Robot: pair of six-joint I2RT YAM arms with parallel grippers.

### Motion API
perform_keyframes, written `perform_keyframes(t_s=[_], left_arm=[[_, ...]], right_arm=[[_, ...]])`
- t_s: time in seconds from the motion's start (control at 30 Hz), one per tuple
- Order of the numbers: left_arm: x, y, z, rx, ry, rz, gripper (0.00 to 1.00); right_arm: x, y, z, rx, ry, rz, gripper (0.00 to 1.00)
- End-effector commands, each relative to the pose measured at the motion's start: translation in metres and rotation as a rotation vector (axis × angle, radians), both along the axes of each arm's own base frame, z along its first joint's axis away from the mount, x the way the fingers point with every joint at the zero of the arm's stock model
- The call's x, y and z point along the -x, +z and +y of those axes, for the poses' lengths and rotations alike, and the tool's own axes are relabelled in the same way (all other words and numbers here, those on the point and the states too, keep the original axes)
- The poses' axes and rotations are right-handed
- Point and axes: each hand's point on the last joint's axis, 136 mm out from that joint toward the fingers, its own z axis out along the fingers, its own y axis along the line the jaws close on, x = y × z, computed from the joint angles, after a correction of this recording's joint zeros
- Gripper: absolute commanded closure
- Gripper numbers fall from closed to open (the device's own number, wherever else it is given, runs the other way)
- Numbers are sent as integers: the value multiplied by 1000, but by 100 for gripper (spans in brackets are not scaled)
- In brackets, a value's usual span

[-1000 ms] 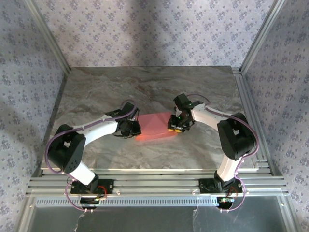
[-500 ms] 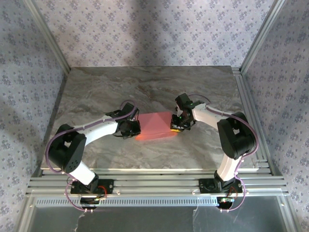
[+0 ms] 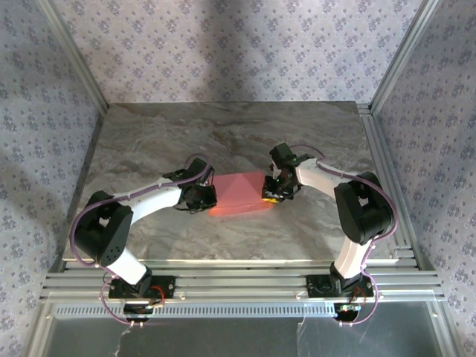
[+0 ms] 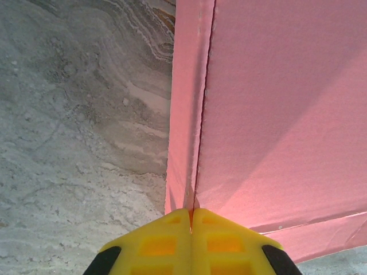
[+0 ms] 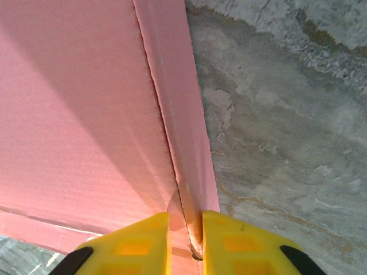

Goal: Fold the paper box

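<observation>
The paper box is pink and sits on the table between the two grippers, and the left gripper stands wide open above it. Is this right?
Not quite: the left gripper is shut, pinching the paper box at its edge, as the left wrist view shows. The rest holds.

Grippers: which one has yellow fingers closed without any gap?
The left gripper, pinching the paper box edge; the right gripper has a narrow gap filled by the fold.

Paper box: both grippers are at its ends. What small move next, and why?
Probably close the right gripper fully on its end flap. The left gripper is shut on the other end of the paper box, but a gap shows in the right gripper around the cardboard.
</observation>
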Motion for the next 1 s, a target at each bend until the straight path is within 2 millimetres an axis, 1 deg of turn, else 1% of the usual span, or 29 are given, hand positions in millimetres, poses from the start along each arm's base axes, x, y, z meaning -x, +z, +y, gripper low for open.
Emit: perform_keyframes(t_s=[0.0, 0.17, 0.37, 0.47, 0.5, 0.6, 0.8, 0.87, 0.97], left_arm=[[4, 0, -1, 5, 14, 23, 100], [3, 5, 0, 36, 54, 39, 100], [-1, 22, -7, 118, 103, 79, 100], [2, 24, -6, 85, 111, 149, 100], [2, 24, -6, 75, 109, 164, 100], [2, 23, -8, 91, 123, 177, 100], [1, 30, -11, 116, 158, 194, 100], [1, 33, -12, 129, 166, 198, 100], [-1, 34, -14, 144, 177, 198, 100]], right_arm=[[6, 3, -7, 14, -9, 25, 76], [10, 13, -17, -5, -41, 10, 74], [12, 26, -26, -30, -84, -8, 73], [13, 30, -30, -38, -105, -12, 73], [13, 30, -31, -46, -114, -10, 72], [15, 32, -33, -88, -172, 18, 70], [8, 62, -27, -218, -282, 3, 64], [9, 67, -25, -250, -339, 33, 63], [14, 64, -15, -329, -438, 107, 64]])
